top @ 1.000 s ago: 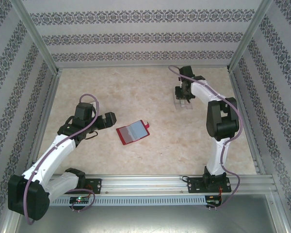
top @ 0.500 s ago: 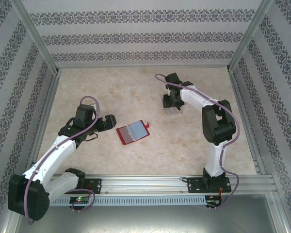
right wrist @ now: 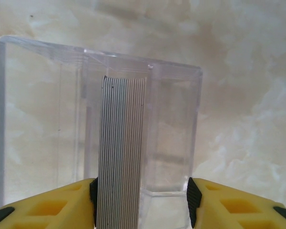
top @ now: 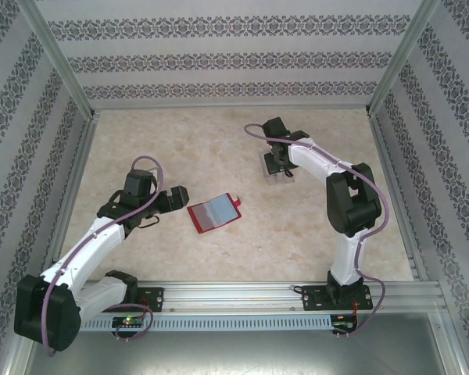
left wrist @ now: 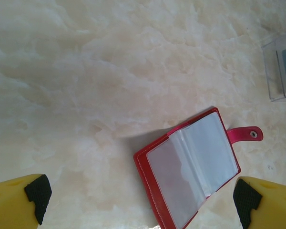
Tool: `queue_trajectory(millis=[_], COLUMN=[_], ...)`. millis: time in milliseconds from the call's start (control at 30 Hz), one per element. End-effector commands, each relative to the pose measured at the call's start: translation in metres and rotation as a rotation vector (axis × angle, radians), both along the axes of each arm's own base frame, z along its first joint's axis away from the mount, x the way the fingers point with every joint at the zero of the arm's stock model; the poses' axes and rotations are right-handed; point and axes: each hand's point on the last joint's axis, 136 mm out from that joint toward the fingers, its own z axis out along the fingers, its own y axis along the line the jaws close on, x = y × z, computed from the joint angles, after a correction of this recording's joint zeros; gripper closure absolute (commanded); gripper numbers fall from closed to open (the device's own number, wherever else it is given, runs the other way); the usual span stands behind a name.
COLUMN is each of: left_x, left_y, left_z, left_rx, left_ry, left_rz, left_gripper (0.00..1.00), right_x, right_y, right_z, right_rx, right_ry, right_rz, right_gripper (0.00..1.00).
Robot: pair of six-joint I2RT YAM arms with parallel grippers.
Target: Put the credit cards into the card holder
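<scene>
Right now, the left gripper (left wrist: 142, 204) hangs wide open over the table (top: 180, 141), touching nothing. In its wrist view the two yellow fingers (left wrist: 19, 199) sit at the bottom corners, far apart. The wallet (left wrist: 188, 167) lies open and flat between and just ahead of them, clear pockets facing up and its snap strap (left wrist: 244, 134) sticking out to one side. From above, the wallet (top: 215, 212) lies just beside the left gripper (top: 177, 194), near the table's middle.

The right gripper (top: 277, 162) is down at a clear box (top: 277, 170) farther back, well apart from the wallet. Its wrist view shows the cards (right wrist: 123, 143) standing on edge as a tight stack inside the box (right wrist: 38, 119). The right gripper (right wrist: 143, 205) is partly open and straddles the stack. One black pad (right wrist: 93, 198) is against or just beside the stack's side, while the other stands off it with a gap. It grips no card.
</scene>
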Motion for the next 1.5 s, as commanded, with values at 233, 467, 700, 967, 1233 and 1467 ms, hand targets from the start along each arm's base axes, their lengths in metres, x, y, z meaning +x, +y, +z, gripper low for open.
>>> queue_trajectory(millis=[233,467,700,967,1233,1467], left_x=[0.005,0.005,0.007,0.007,0.008,0.008], left_y=[-0.008,-0.007,-0.009,-0.009,-0.013,-0.011], left_z=[0.005,0.002,0.0,-0.001,0.001,0.017], left_rx=[-0.035,-0.03,-0.033,-0.03,-0.048,-0.085], left_ry=[-0.025,-0.02,-0.014,-0.014,-0.008,-0.037], left_rz=[-0.004,-0.002,-0.005,-0.009,-0.018,0.019], left_gripper=[0.0,0.0,0.0,0.01,0.0,0.01], right_x=[0.01,0.012,0.01,0.008,0.004,0.002], right_y=[-0.009,-0.011,-0.01,-0.012,-0.01,-0.005], right_z=[0.018,0.02,0.019,0.022,0.034,0.055], right_rx=[-0.112,-0.124,-0.125,-0.134,-0.106,-0.052], right_ry=[-0.055,-0.064,-0.055,-0.056,-0.072,-0.11], right_rz=[0.015,0.023,0.037,0.043,0.041,0.037], right_gripper=[0.51,0.62,0.81,0.9,0.97,0.97])
